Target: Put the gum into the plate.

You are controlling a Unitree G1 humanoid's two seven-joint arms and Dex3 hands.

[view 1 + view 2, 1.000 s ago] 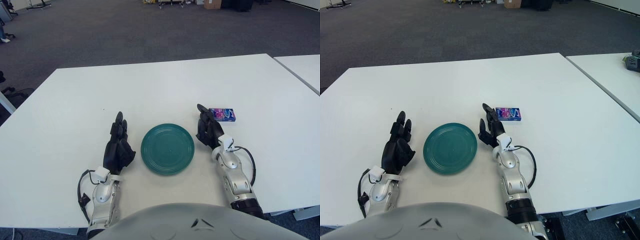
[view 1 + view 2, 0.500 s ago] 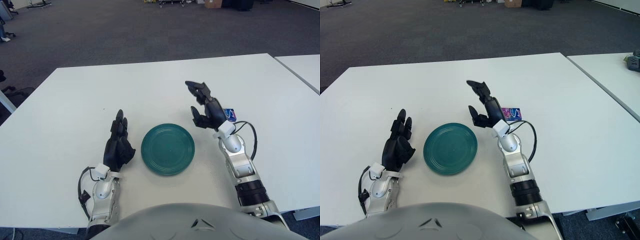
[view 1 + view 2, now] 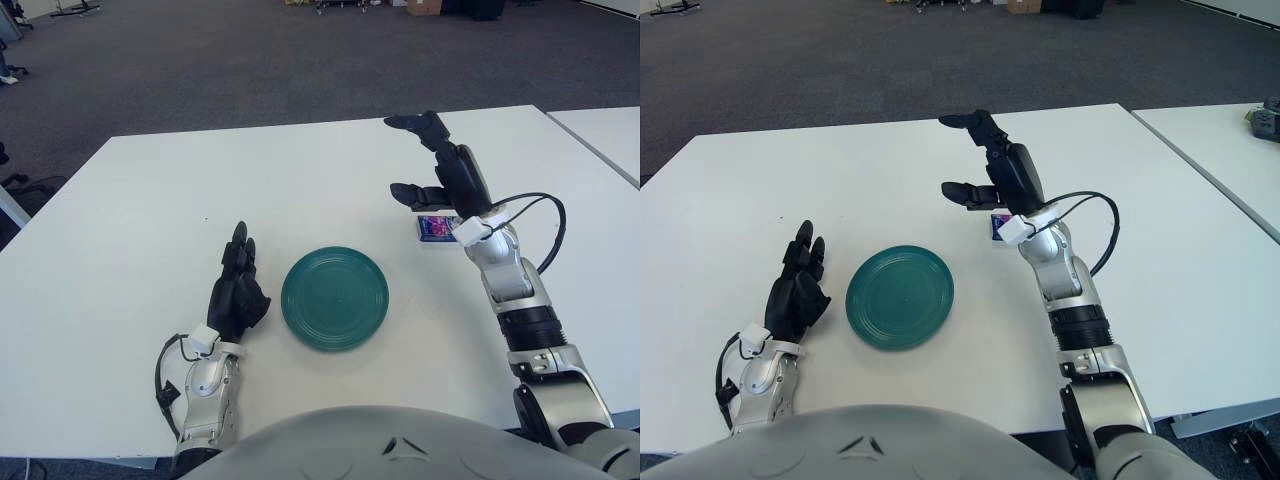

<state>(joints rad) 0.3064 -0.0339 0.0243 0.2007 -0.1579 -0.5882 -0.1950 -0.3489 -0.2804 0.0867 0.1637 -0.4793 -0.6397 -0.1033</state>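
A small blue and purple gum pack (image 3: 434,229) lies on the white table to the right of the round green plate (image 3: 335,297). My right hand (image 3: 425,158) is raised above the table, over and just behind the gum, fingers spread and holding nothing; its wrist hides part of the pack. In the right eye view only a corner of the gum (image 3: 998,220) shows. My left hand (image 3: 238,285) is held just above the table left of the plate, fingers relaxed and empty.
The white table (image 3: 300,180) reaches far behind the plate. A second white table (image 3: 605,135) stands to the right across a narrow gap. Dark carpet floor lies beyond.
My right hand has risen from the table beside the plate and moved forward and right, now hovering over the gum. The gum, plate and left hand have not moved.
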